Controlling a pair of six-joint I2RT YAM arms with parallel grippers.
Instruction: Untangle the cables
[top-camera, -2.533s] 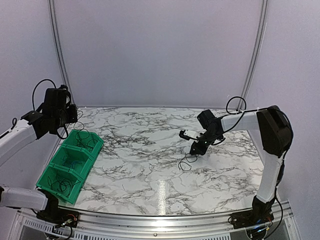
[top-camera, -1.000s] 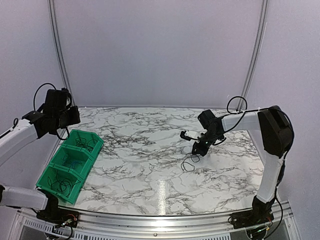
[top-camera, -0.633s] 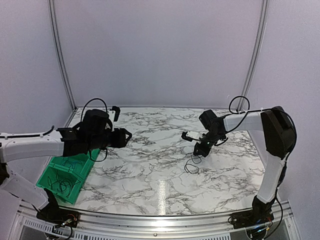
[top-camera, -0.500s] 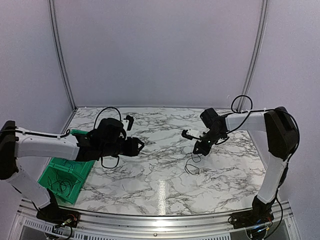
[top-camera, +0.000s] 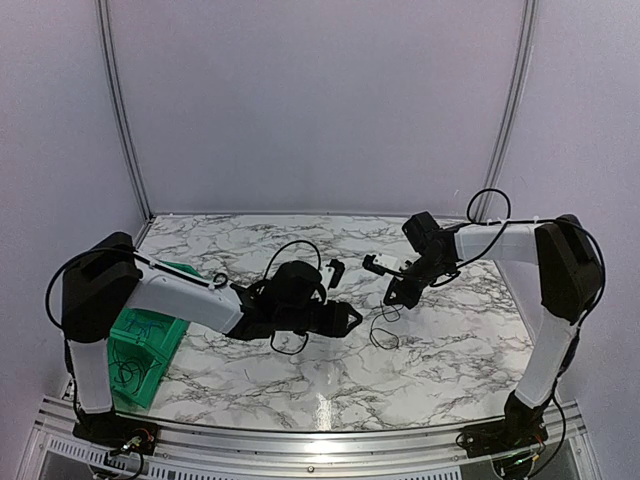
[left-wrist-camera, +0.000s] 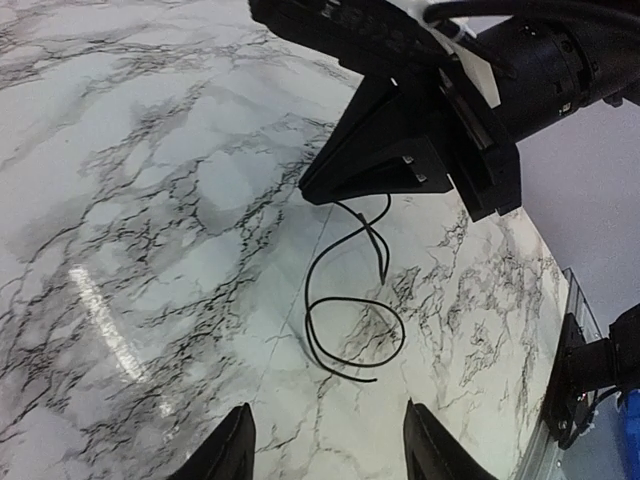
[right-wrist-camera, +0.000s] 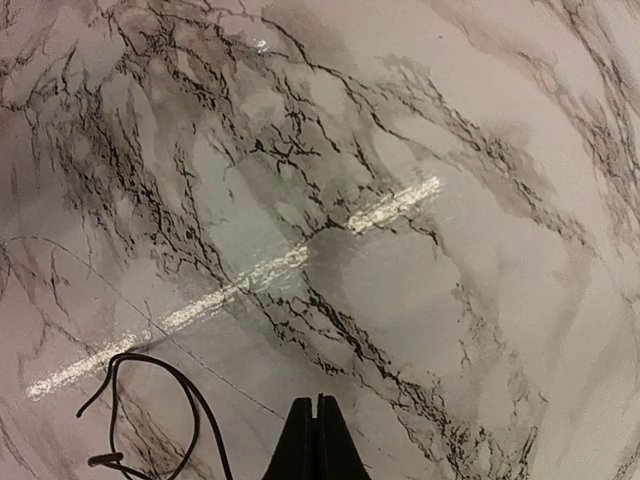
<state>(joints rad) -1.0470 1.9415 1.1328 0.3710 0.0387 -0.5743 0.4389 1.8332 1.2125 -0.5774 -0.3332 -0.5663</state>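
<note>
Thin black cable (left-wrist-camera: 307, 320) pinched in the clenched right gripper (right-wrist-camera: 316, 405); its loop lies on the desk (left-wrist-camera: 150, 200). The left gripper (left-wrist-camera: 328, 408) is released, empty, facing the loop.

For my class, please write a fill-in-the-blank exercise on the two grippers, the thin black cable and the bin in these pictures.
1. The right gripper is ___ on a thin black cable.
2. The lower part of that cable lies in a loop on the ___ table.
3. The left gripper is ___ and holds nothing.
4. The colour of the bin at the left of the table is ___.

Missing words: shut; marble; open; green.
</note>
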